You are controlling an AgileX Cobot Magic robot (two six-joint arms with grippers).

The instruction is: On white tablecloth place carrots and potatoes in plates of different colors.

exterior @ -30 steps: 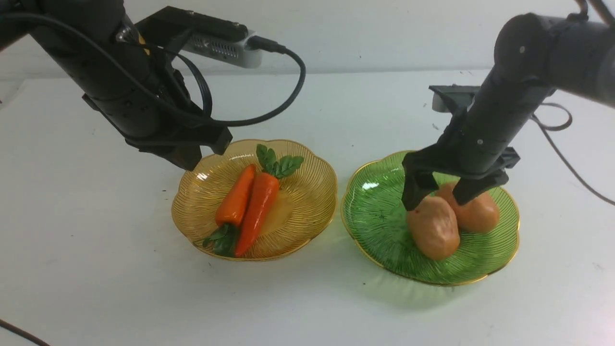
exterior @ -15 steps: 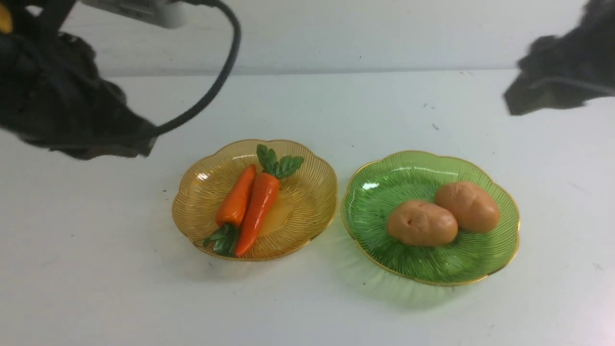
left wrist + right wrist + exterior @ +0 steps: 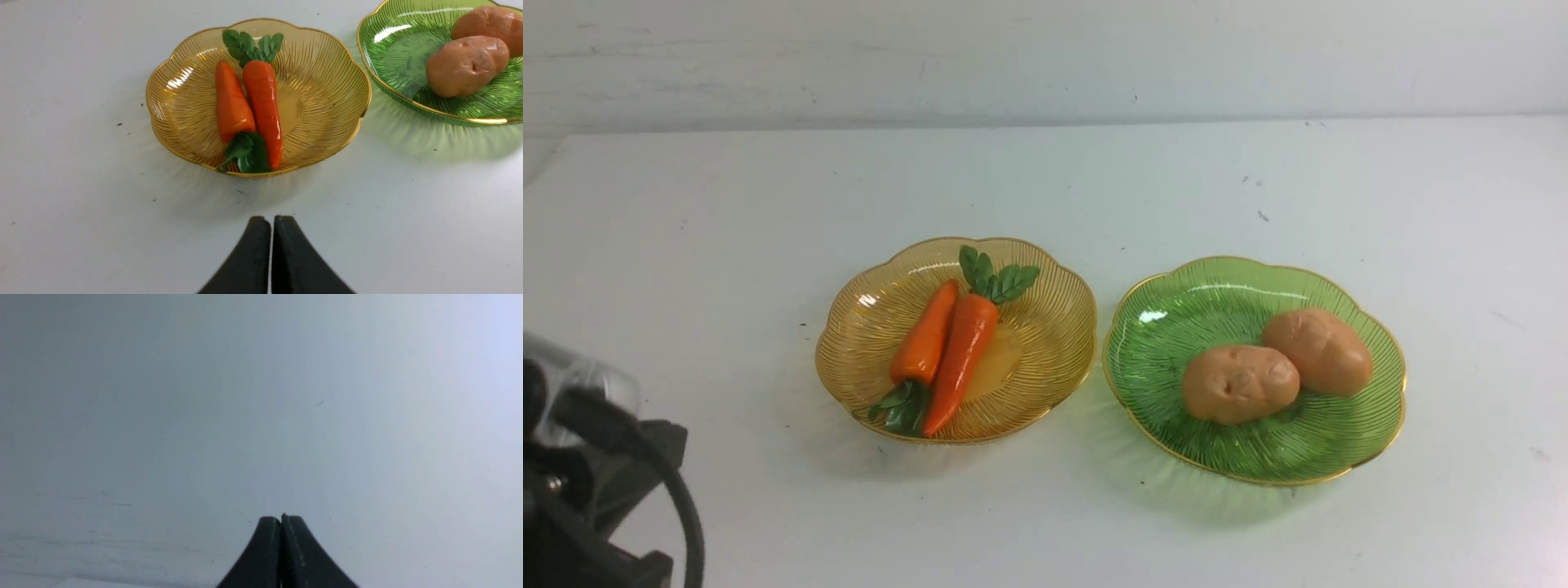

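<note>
Claws are both sitting pinched shut and empty: left claw (image 3: 271,222) facing the plates, right claw (image 3: 281,520) facing the blank white wall. Glossy orange tapered carrots (image 3: 964,351) are lying in the ribbed amber plastic plate (image 3: 1054,327), smooth oval tan potatoes (image 3: 1240,384) in the green scalloped plate (image 3: 1168,343). Sweeping an arm low, you are risking sliding those light plates.

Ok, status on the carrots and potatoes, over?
Left gripper and right gripper shut, empty. Two carrots in amber plate, two potatoes in green plate. Nothing in the way.
</note>
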